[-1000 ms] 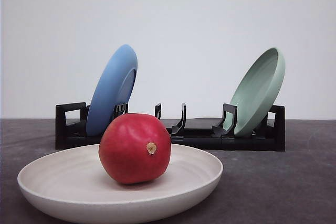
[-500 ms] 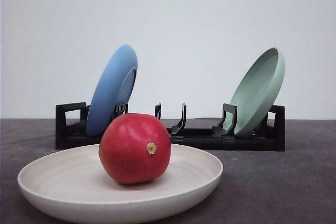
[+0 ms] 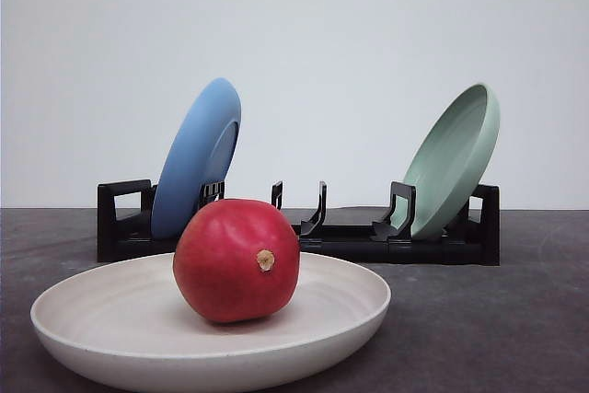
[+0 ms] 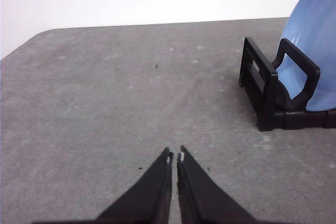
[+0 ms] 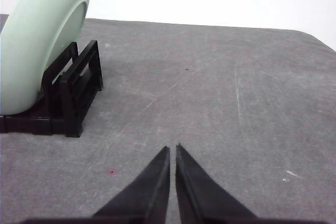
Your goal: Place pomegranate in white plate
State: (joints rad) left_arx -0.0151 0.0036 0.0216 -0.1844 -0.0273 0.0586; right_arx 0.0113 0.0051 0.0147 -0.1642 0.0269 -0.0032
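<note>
The glossy red pomegranate rests inside the wide white plate at the front of the table, its tan stub facing the camera. In the left wrist view my left gripper is shut with nothing between its black fingers, hovering over bare grey table to the side of the rack's blue-plate end. The right wrist view has my right gripper shut and empty as well, over bare table beside the rack's green-plate end.
A black dish rack stands behind the white plate, holding a blue plate at its left end and a pale green plate at its right end, both leaning upright. The grey tabletop spreads wide around both grippers.
</note>
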